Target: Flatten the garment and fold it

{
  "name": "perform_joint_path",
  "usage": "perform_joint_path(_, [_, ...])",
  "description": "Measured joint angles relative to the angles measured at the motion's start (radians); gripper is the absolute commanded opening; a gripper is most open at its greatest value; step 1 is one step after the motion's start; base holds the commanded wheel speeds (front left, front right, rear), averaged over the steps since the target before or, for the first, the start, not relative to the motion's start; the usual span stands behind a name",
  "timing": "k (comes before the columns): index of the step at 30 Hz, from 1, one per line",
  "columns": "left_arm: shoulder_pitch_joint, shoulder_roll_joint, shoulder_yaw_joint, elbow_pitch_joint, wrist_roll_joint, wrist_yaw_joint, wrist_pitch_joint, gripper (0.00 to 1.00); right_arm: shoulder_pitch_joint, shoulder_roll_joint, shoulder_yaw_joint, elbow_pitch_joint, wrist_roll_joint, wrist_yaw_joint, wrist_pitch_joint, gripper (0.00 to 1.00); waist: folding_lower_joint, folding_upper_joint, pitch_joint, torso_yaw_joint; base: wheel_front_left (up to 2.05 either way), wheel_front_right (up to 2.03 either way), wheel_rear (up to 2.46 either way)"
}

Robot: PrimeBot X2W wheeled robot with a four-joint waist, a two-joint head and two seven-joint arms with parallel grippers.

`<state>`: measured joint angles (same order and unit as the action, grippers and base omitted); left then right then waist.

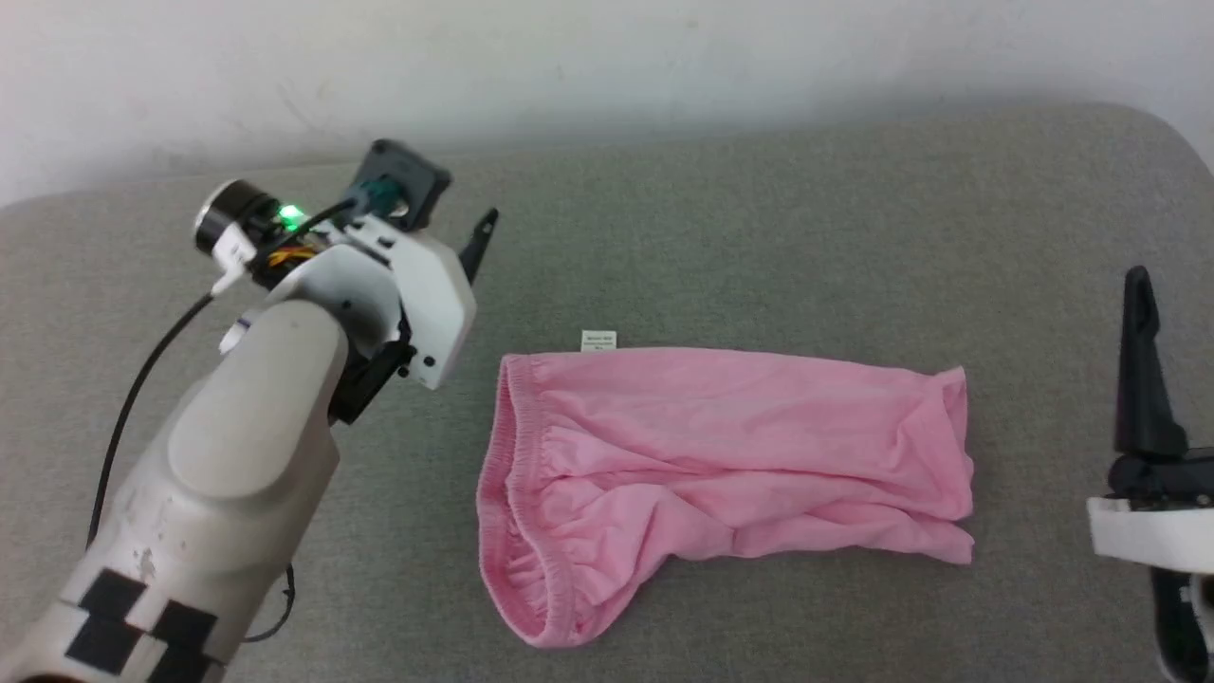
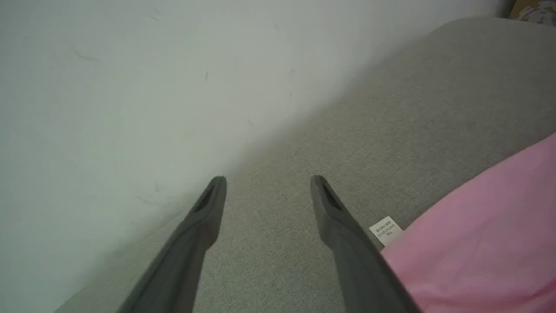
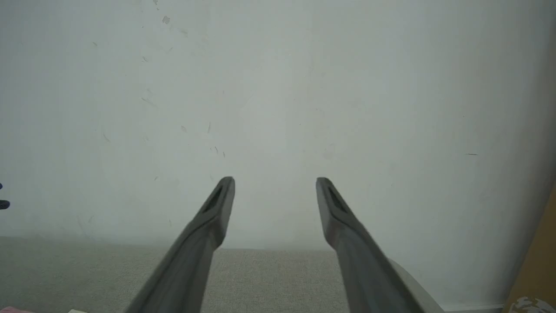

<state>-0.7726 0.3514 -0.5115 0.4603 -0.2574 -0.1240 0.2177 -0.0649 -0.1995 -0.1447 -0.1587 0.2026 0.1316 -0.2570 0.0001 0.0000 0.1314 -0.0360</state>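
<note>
Looking down from the head cam, you've got the shorts [image 1: 721,455] lying dead centre on the grey pad [image 1: 759,209], stretched sideways: waistband [image 1: 507,493] at the 9 o'clock end, leg hems [image 1: 958,455] at the 3 o'clock end. They're fairly smooth along the 12 o'clock edge but pretty rumpled toward 6, with folds bunching through the middle and the waistband end curving down to about 7 o'clock. The little white label [image 1: 598,341] pokes out onto the pad at the 12 o'clock edge, close to the waistband corner

Your left gripper [image 2: 268,179] hangs at about 10 o'clock from the shorts, near the waistband corner but not touching any cloth. Its wrist cam shows the fingers spread apart with nothing but bare pad between them. The label peeks out just beside one finger, and pink takes up the 4 o'clock corner of that view

Your right gripper [image 3: 274,180] sits way out at 3 o'clock, well apart from the hems. Fingers are spread there too, nothing held, pointing at the white wall [image 3: 278,87] with a strip of pad along the bottom of its wrist cam. In the head cam one of its fingers [image 1: 1138,360] stands straight up toward 12
</note>
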Motion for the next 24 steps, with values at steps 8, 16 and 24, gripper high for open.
perform_joint_path(8, [-0.181,0.11,-0.38,0.023,-0.324,0.0,0.331,1.0,0.012,0.081,0.026,-0.051,-0.063,0.0,0.0,1.0,0.0,0.0,0.054,-0.047,0.0,0.0,0.0])
perform_joint_path(16, [-0.307,0.196,-0.678,0.011,-0.502,0.0,0.514,1.0,-0.018,0.099,0.061,-0.047,-0.081,0.0,0.0,1.0,0.0,0.0,0.112,-0.1,0.0,0.0,0.0])
perform_joint_path(24, [-0.323,0.212,-0.756,0.015,-0.526,0.0,0.597,1.0,-0.068,0.1,0.096,0.004,-0.108,0.0,0.0,1.0,-0.0001,0.0,0.165,-0.149,0.0,0.0,0.0])
